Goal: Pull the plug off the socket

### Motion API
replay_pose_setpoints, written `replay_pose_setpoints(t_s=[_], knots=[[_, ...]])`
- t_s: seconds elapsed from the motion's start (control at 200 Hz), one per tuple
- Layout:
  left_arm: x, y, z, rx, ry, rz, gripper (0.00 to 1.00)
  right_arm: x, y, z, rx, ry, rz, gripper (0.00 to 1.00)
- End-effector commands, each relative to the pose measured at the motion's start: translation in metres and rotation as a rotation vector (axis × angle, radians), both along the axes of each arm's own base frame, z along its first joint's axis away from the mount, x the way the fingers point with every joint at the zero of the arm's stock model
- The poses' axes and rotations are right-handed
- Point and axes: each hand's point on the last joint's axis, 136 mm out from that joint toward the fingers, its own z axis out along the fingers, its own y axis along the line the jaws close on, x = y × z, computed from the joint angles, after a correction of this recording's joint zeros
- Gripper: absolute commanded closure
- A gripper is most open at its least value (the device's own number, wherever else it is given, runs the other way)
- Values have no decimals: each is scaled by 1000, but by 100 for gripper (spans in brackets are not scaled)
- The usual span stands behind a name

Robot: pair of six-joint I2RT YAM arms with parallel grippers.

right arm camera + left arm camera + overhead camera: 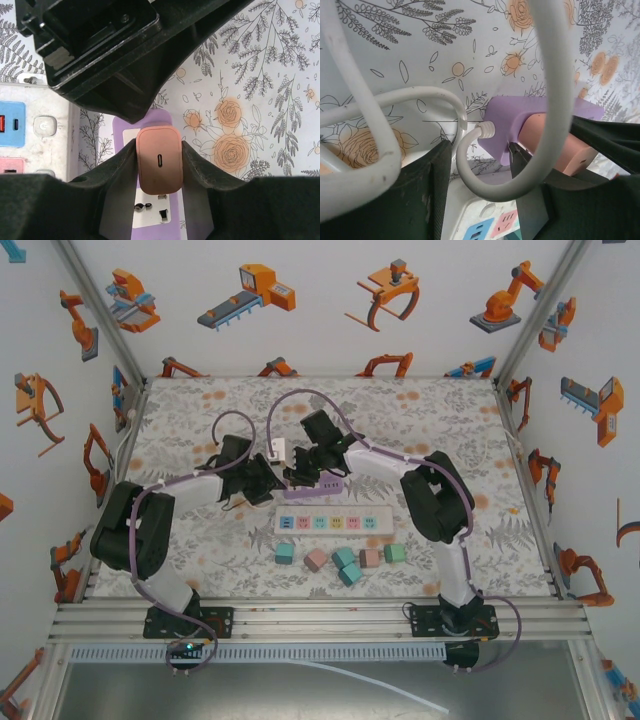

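Holding the plug (pixel 159 160) by its two flat sides, the right fingers (pixel 197 167) are clamped on it while it sits in the purple socket strip (pixel 150 210), in the middle of the desk (pixel 450 410), just far of the white strip (pixel 335 523). The left fingers (pixel 440 185) straddle the white cable (pixel 485 187); I cannot tell if they pinch. The plug looks light, stiff and smooth, so it may slip; the strip probably lifts unless it is held down.

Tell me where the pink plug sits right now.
In the right wrist view, the pink plug sits mid-frame, clamped by the right gripper, seated in the purple power strip beside the white power strip.
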Motion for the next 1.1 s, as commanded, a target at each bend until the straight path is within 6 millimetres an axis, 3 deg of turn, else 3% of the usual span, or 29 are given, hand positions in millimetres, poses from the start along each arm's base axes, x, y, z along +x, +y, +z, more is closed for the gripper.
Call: replay_pose_setpoints(t_s=[0.0,0.596,0.806,1.091], knots=[[-20,16,-23,183,70,-46,54,-4,0,-2,2,20,26,66],[-27,19,-37,196,111,-24,53,-10,5,50,102,13,67,85],[-28,19,-38,197,113,-21,53,-3,5,67,153,41,41,87],[-27,19,-36,194,105,-23,53,0,4,74,162,15,29,88]])
